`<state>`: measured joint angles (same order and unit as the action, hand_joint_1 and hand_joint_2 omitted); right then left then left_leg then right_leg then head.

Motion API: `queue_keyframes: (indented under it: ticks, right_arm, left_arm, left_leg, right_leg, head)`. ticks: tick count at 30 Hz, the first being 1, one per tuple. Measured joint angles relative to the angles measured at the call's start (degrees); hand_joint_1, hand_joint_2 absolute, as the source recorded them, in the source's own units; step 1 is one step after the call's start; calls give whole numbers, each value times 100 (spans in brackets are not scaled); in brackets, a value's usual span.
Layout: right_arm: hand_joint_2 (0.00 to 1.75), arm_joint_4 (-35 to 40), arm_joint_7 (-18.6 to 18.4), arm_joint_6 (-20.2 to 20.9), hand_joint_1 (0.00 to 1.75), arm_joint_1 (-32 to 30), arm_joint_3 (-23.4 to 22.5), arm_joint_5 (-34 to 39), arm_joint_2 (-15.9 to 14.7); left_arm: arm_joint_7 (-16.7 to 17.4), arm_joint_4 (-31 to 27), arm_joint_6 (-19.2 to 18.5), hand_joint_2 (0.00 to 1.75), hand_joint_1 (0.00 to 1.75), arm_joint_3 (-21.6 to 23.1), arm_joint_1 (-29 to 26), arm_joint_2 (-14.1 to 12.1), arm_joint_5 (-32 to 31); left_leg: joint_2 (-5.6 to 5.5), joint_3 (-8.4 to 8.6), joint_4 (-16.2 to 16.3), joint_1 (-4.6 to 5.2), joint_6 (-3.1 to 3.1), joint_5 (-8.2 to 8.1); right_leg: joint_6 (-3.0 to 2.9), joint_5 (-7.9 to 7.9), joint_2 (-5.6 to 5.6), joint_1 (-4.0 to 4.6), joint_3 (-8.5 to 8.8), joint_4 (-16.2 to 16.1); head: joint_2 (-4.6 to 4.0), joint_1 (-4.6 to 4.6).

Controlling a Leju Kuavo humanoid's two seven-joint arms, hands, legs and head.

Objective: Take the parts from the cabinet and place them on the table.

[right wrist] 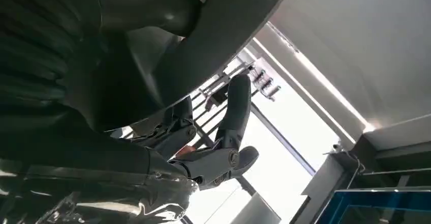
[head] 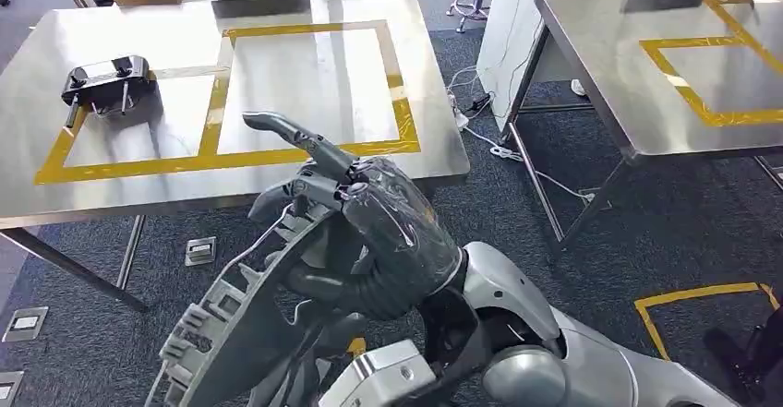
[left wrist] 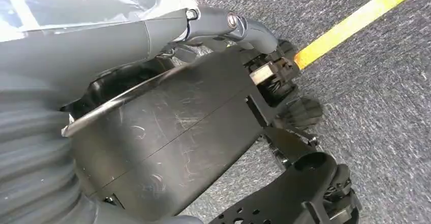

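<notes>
We carry a grey ribbed plastic part [head: 231, 324] low in front of the body, held from both sides. The right robot hand [head: 369, 241], wrapped in clear film, curls over its upper edge with one finger sticking out toward the table [head: 111, 176]; in the right wrist view its fingers [right wrist: 223, 158] close around a dark curved rim. The left robot hand [left wrist: 152, 36] presses its thumb and fingers against a black scratched housing [left wrist: 167, 142] with a bright metal edge — whether this is the same part seen from its other face we cannot tell.

One black part [head: 106, 82] already lies on the table, inside the left field of the yellow tape frame [head: 222, 102]; the larger field beside it is bare.

We judge the carried part stiff and fairly light for its bulk, a moulded shell with ribs and open slots. The smooth faces look slippery, the thin ribs breakable — so hold on the thick rim, from two sides, and set it down flat rather than dropping it.
</notes>
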<state>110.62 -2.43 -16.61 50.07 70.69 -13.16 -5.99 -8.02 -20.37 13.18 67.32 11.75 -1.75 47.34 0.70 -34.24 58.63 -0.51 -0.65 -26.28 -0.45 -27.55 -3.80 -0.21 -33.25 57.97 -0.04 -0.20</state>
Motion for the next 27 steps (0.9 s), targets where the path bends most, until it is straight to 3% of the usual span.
queue_keyframes:
  ticks: [27]
  right_arm:
    - [175,-72,-96,11,175,95,0,-17,2]
  left_arm:
    - [74,0,-68,175,0,0,-1,4,-4]
  left_leg:
    - [-1,-1,2,5,1,0]
  right_leg:
    - [5,4,-1,-5,1,-3]
  head:
    - [0,0]
